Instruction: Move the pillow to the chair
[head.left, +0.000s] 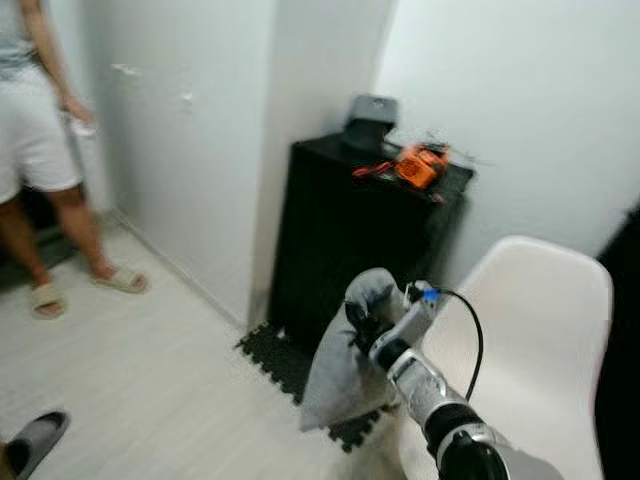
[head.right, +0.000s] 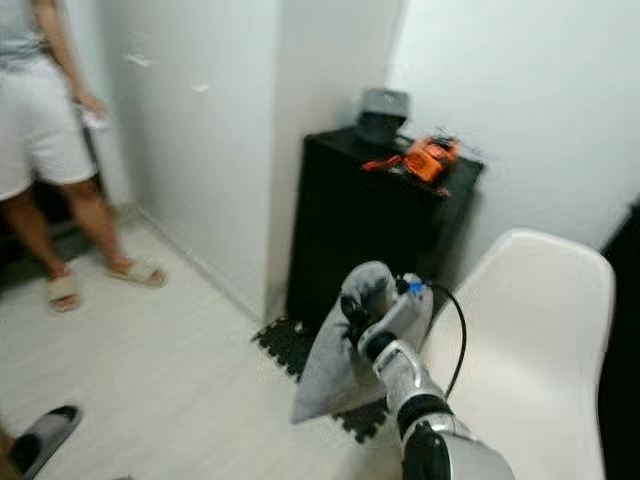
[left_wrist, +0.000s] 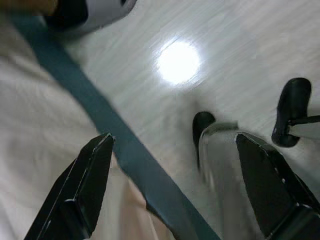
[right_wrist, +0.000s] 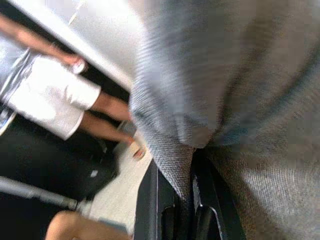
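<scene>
You are looking at the right end effector (head.left: 362, 318) raised in front of the robot, clenching a fold of the grey pillow (head.left: 340, 372) near its top edge. The pillow is hanging down from the grip, clear of the floor, its lower corner dangling just in front of the black foam mat (head.left: 285, 360). In the right wrist view the two black fingers (right_wrist: 150, 200) are pinching the grey woven fabric (right_wrist: 210, 90) between them, with the cloth bunching right at the pinch.

The white chair (head.left: 530, 340) is standing just to the right of the hanging pillow, its seat and back facing the robot; the pillow is not resting on it. A black cable (head.left: 470, 335) is looping off the right wrist, crossing in front of the chair.

Behind the pillow, a black cabinet (head.left: 350, 230) is sitting against the white wall (head.left: 190, 140). On its top you are seeing an orange tool (head.left: 420, 165) and a dark grey object (head.left: 368, 120) too blurred to name.

At far left a person (head.left: 35, 150) in white shorts and pale sandals is standing on the light wood floor (head.left: 130, 380). A grey slipper (head.left: 35, 440) is lying at the lower left.

The left end effector (left_wrist: 175, 185) is pointing down at the floor with its fingers spread wide, holding nothing. Below it you are seeing a dark stripe (left_wrist: 100, 130) across pale fabric and a glare spot (left_wrist: 178, 62) on the floorboards.
</scene>
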